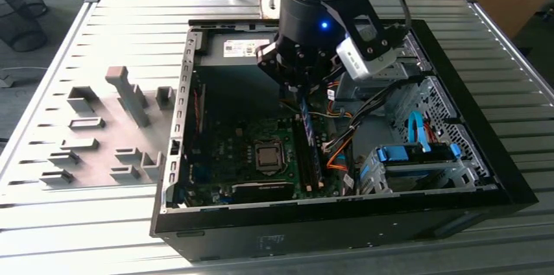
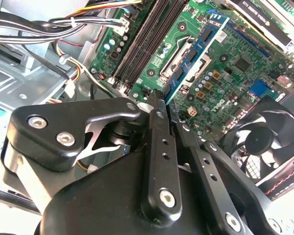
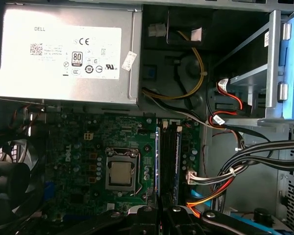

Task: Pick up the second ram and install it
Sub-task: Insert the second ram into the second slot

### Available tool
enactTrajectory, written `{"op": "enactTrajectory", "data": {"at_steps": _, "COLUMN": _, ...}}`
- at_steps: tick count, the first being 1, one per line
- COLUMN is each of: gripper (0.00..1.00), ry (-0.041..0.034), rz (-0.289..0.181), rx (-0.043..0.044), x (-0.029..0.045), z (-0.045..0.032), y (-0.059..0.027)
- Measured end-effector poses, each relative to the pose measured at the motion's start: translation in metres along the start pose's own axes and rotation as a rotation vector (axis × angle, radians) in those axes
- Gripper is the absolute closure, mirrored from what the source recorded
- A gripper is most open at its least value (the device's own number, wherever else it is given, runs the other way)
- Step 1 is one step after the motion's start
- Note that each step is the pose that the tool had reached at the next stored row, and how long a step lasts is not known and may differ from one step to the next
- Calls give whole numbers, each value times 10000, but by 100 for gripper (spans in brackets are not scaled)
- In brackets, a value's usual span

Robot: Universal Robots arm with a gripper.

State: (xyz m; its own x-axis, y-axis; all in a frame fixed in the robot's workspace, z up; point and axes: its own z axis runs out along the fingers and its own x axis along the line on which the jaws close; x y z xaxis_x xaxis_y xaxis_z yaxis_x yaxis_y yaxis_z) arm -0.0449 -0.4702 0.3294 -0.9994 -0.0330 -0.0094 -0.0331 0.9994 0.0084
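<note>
Second ram: a thin, long blue-green circuit-board stick with a row of small black chips [image 2: 193, 58], held edge-down in the gripper above the motherboard, inside the open computer case; in the exterior view it hung as a dark narrow strip [image 1: 304, 118] below the fingers.
Gripper: black, two-fingered, on the grey and black arm [image 1: 299, 87]; its fingers [image 2: 159, 147] were pressed together on the near end of the second ram.
Position over target: the stick hovered near the long black plastic memory slots [image 3: 169, 161], roughly parallel to them; whether it touched a slot could not be told.
Slots: one appeared to carry a stick already [image 3: 178, 164], though this was judged, not certain.
Motherboard: dark green board with a square metal processor socket [image 3: 121, 172], lying flat on the case floor.
Case: black open tower laid on its side [image 1: 484, 194], with a grey power supply box [image 3: 63, 49], a black fan [image 2: 264, 147] and bundled coloured cables [image 3: 225, 181].
Holder blocks: grey plastic blocks [image 1: 130, 100] on the slatted metal tabletop [image 1: 87, 223], at the exterior view's left, well apart from the case.
Progress: pick-up judged done; seating in a slot not yet shown complete.
</note>
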Motion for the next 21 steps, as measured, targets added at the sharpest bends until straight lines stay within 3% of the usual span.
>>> {"op": "enactTrajectory", "data": {"at_steps": 21, "gripper": 86, "ry": 1, "rz": 0, "rx": 1, "x": 0, "z": 20, "y": 0}}
